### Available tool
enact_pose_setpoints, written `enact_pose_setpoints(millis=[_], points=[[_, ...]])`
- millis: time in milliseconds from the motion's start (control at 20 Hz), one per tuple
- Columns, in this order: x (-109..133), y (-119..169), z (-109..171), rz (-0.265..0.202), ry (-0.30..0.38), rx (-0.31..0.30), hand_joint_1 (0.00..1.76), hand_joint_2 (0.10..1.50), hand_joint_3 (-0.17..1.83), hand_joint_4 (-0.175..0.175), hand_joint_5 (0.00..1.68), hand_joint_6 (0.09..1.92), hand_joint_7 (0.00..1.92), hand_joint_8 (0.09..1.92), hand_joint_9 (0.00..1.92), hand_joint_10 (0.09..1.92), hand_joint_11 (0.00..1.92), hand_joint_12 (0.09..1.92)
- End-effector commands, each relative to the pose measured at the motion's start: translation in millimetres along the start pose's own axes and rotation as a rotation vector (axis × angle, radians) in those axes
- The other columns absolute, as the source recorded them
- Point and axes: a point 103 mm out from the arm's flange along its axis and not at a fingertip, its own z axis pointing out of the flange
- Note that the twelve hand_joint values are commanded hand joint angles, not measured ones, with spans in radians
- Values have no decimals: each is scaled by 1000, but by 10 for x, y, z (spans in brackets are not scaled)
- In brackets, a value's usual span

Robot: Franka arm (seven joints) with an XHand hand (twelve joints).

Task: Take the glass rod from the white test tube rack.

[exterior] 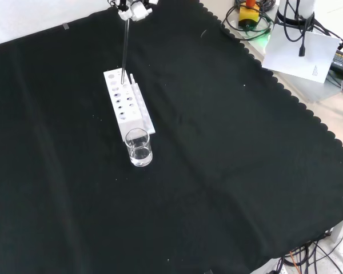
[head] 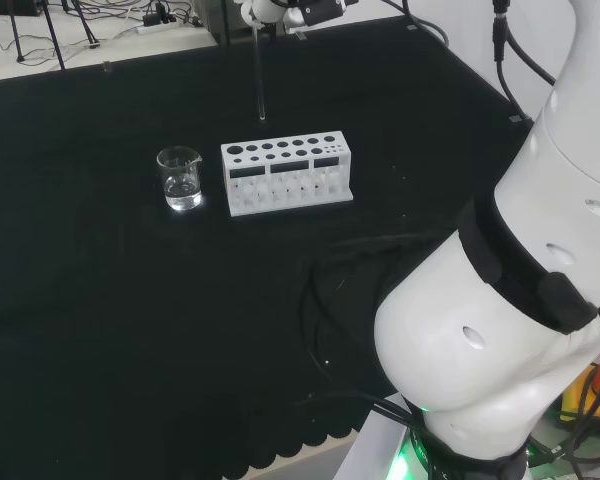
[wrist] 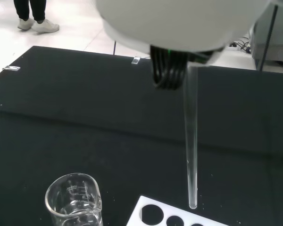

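A: Clear glass first, going left to right in the head view: the beaker (head: 180, 178) is sitting just left of the rack (head: 286, 172), apart from it, with what looks like a little liquid in the bottom.

B: And the rack itself?

A: White, lying lengthwise on the black cloth (head: 100, 320), its holes facing up so anything stored in it is standing upright and lifting straight out. Nothing is standing in it now.

B: Where is the rod?

A: The rod (head: 259, 75) is hanging near vertical above the rack, its lower tip clear of the top plate. In the wrist view the tip (wrist: 193, 204) is floating just over the holes, touching nothing, with the beaker off to one side. I judge it is being kept vertical so it clears the hole without knocking the rack.

B: And the hand?

A: The hand (exterior: 132, 9) is sitting directly above the rack at the rod's upper end, clamped on it there. How far its fingers are curling I cannot make out.

B: So the task?

A: Nearly finished, I would judge.
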Motion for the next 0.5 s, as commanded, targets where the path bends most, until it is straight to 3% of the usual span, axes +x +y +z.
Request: enact_pose_setpoints(millis=[50,500], points=[[35,-40,-42,-17,4,-9,1337,494,931,-175,1319,493,1360,889,1686,595,1731,361],[93,-21,-44,-21,-13,0,1338,490,935,-175,1323,489,1365,880,1691,587,1733,356]])
